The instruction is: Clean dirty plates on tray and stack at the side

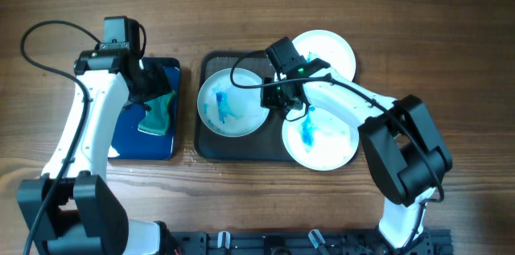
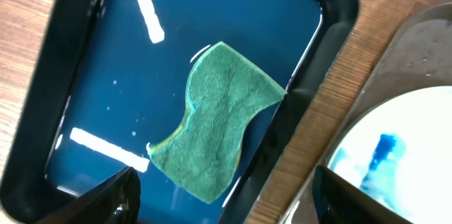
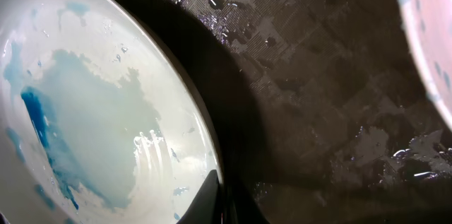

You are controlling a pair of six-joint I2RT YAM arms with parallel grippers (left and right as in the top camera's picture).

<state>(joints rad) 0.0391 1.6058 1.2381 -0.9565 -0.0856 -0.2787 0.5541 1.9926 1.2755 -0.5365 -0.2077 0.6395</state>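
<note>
Three white plates lie on or over the dark tray [image 1: 211, 144]. The left plate [image 1: 232, 104] has blue streaks and lies tilted. My right gripper [image 1: 279, 99] is shut on its right rim, and the wrist view shows the fingers [image 3: 224, 199] pinching the rim of this plate [image 3: 92, 111] above the wet tray [image 3: 318, 75]. A blue-streaked plate [image 1: 320, 136] overhangs the tray's front right. A nearly clean plate [image 1: 324, 52] overhangs the far right. My left gripper [image 1: 154, 88] is open [image 2: 226, 210] above a green sponge [image 2: 215, 121].
The sponge [image 1: 157, 114] lies in a small black tray with a blue inside [image 1: 133, 138], left of the dark tray. This small tray [image 2: 92, 75] holds liquid. Bare wood table [image 1: 451, 62] surrounds both trays. A black cable loops at the far left.
</note>
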